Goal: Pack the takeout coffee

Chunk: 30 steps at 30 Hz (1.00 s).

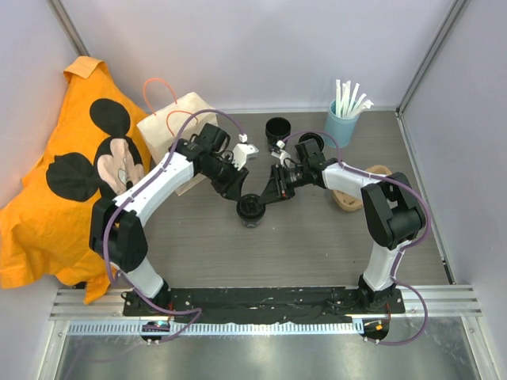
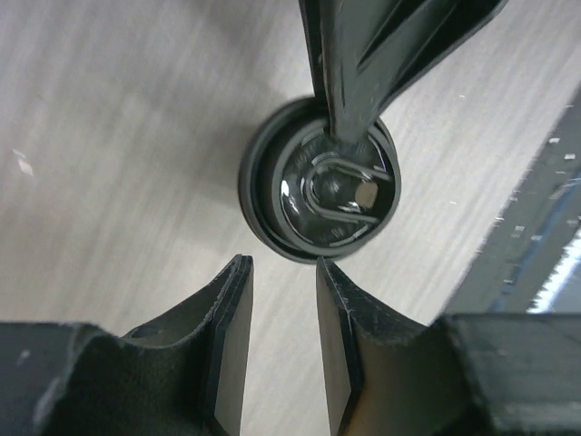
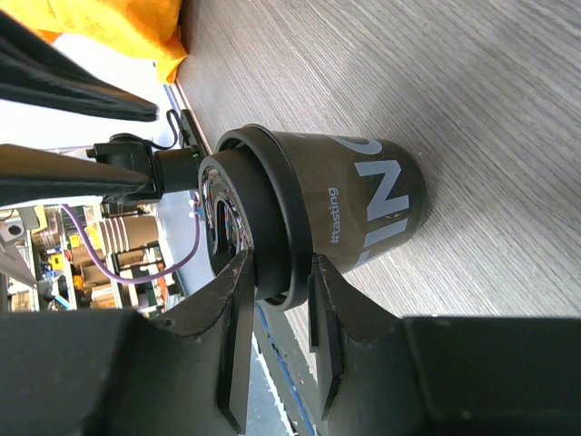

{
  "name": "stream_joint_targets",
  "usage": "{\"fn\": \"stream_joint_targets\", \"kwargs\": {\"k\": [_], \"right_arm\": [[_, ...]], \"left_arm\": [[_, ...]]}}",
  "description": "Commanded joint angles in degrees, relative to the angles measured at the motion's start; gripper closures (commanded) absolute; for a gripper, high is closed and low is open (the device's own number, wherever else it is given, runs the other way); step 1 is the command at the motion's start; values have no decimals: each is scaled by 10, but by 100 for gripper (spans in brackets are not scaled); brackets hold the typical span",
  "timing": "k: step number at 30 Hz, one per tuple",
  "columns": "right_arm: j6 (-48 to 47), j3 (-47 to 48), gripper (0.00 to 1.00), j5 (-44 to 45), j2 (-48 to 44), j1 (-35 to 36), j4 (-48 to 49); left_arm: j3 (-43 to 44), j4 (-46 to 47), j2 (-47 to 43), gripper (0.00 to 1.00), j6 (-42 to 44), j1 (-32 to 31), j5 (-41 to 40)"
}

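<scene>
A small black round takeout coffee cup [image 1: 249,210] [image 2: 268,195] [image 3: 363,200], closed with a glossy black lid and carrying pale lettering on its side, stands upright on the grey wood-grain bench [image 1: 317,253] about midway between the two arms. The right arm's fingers [image 3: 238,291] pinch the cup at its top edge: in the right wrist view the lid's rim sits between them, and in the left wrist view one of them reaches over onto the lid from the far side. The left arm's fingers [image 2: 238,291] are spread with bare bench showing in the gap. They hold nothing and hang just beside the cup on its left side, apart from it. At the far left of the bench, behind the left arm, lies a cream paper bag with orange cord handles [image 1: 170,119]; whether its mouth is open cannot be told. A second black cup without a lid [image 1: 277,128] stands near the back wall, and to its right is a light blue cup of white straws [image 1: 342,123]. A tan pulp cup tray [image 1: 379,169] shows partly from under the right arm. An orange cloth printed with a cartoon mouse [image 1: 55,198] is draped along the left wall, well apart from the lidded cup
</scene>
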Motion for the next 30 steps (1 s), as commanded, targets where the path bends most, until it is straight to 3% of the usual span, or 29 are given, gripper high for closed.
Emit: {"fn": "stream_joint_targets", "kwargs": {"k": [1,11,21,30], "right_arm": [[-7,14,96,-7,-27,3,4],[-10,14,96,-4,-31,3,3],[-12,15,96,-5,-30,3,3],[-13,16,96,-4,-30,3,2]], "left_arm": [[-20,3,-20,62,-35,31,80],[-54,25,-14,62,-111,62,158],[-109,87,-7,46,-149,98,185],[-120,119,15,42,-173,109,203]]}}
